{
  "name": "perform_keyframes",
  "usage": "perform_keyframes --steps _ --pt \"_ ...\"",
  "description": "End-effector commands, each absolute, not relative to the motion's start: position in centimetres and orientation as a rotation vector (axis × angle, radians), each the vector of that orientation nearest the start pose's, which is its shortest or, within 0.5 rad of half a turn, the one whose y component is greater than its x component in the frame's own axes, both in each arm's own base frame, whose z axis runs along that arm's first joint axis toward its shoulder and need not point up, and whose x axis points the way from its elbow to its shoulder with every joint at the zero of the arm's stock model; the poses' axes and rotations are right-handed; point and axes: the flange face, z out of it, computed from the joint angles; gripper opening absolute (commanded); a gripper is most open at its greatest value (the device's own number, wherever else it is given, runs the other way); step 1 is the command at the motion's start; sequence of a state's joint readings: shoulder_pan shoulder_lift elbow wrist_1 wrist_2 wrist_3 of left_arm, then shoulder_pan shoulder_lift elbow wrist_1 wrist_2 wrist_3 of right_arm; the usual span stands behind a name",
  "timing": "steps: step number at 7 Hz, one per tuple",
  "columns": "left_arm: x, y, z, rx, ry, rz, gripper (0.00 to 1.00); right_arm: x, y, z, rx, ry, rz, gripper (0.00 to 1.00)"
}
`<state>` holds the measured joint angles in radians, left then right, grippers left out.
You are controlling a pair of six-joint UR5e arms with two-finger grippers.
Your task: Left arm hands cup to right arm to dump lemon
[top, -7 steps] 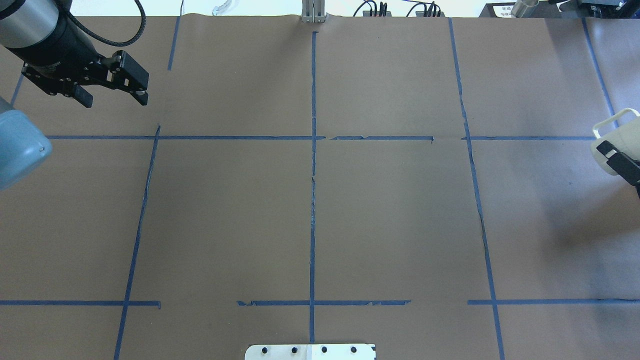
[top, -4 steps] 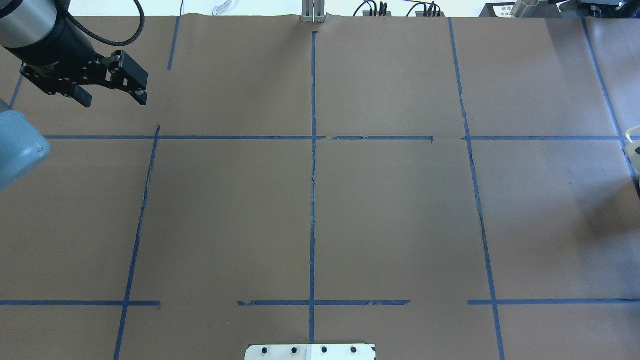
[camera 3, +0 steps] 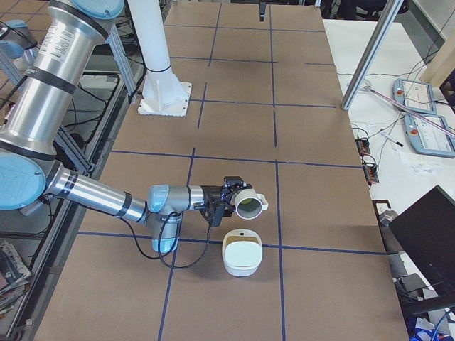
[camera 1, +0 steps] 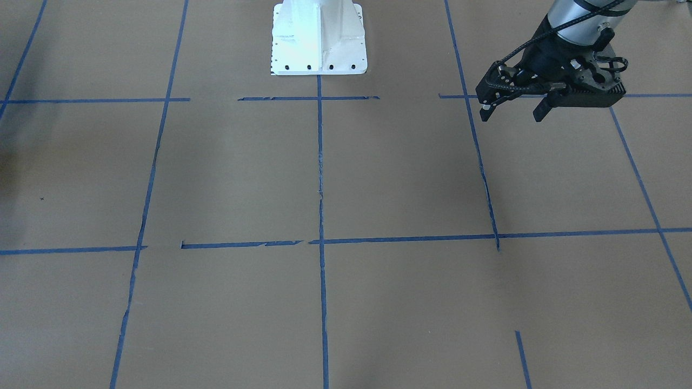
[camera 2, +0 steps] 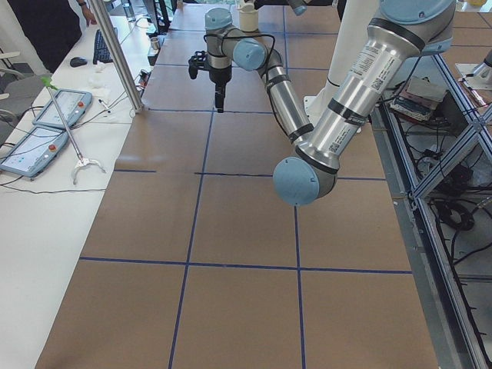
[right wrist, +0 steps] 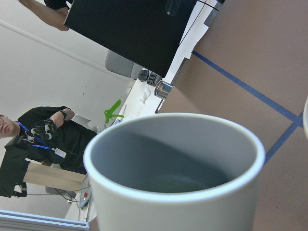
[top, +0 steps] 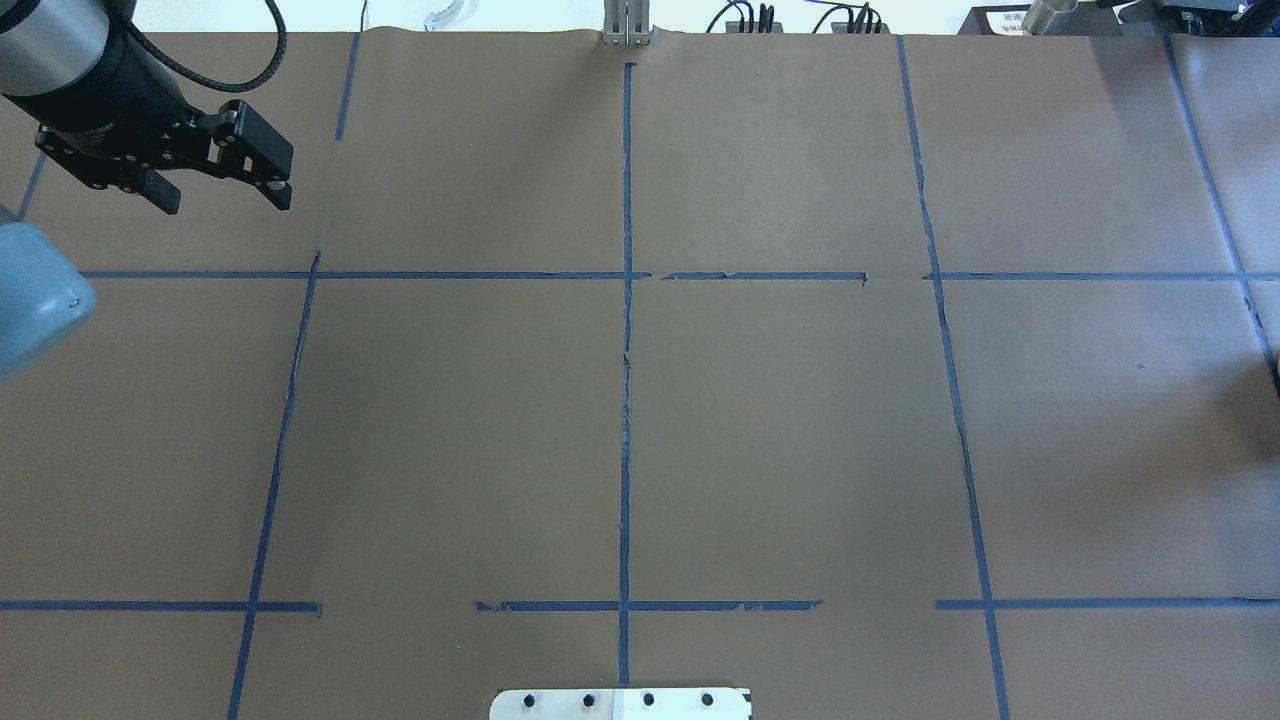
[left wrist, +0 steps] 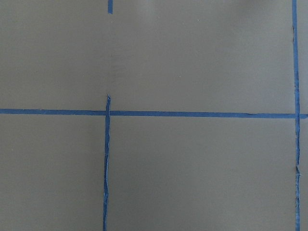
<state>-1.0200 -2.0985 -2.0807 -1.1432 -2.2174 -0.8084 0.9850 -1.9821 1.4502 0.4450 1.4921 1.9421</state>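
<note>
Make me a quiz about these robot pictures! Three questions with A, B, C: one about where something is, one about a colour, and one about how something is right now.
1. Where is the cup?
A. in the table's middle
B. at the right arm's end, near a white bowl
C. on a chair

2. What colour are the tape lines?
A. red
B. blue
C. yellow

3. How are the left arm's jaws?
A. open and empty
B. shut on the cup
C. shut on a spoon

Answers:
1 B: the right side view shows it there.
2 B: the lines are blue in every view.
3 A: the front view shows a gap with nothing in it.
</note>
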Motion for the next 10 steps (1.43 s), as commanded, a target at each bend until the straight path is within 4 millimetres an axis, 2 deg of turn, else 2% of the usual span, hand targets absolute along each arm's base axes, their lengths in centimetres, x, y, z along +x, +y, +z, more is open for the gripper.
perform_keyframes --steps 1,3,4,5,6,7,8,10 --pt "22.0 -50.0 20.1 0.071 0.847 -0.049 1.0 -1.5 -31.5 66.5 0.459 -1.574 1.24 0.0" --pt "21.9 -49.9 19.9 0.074 0.849 -0.047 1.0 -1.3 -31.6 67.2 0.379 -1.61 1.32 0.0" --pt "21.9 -49.9 19.9 0.074 0.849 -0.047 1.0 -1.1 -31.2 67.1 0.327 -1.67 1.363 0.0" --pt "21.8 -49.9 19.9 0.075 0.849 -0.049 1.0 -0.8 -30.6 68.1 0.255 -1.706 1.425 0.0" --pt "21.8 -49.9 19.9 0.075 0.849 -0.049 1.0 -0.6 -30.3 68.2 0.214 -1.75 1.457 0.0" --pt "21.4 -50.0 19.9 0.08 0.85 -0.055 1.0 -0.7 -30.7 68.3 0.164 -1.773 1.498 0.0" --pt "21.3 -50.1 19.9 0.08 0.849 -0.059 1.0 -0.1 -29.8 69.8 0.13 -1.795 1.534 0.0" --pt "20.9 -50.2 19.9 0.09 0.845 -0.066 1.0 0.4 -30.4 70.5 0.006 -1.893 1.634 0.0"
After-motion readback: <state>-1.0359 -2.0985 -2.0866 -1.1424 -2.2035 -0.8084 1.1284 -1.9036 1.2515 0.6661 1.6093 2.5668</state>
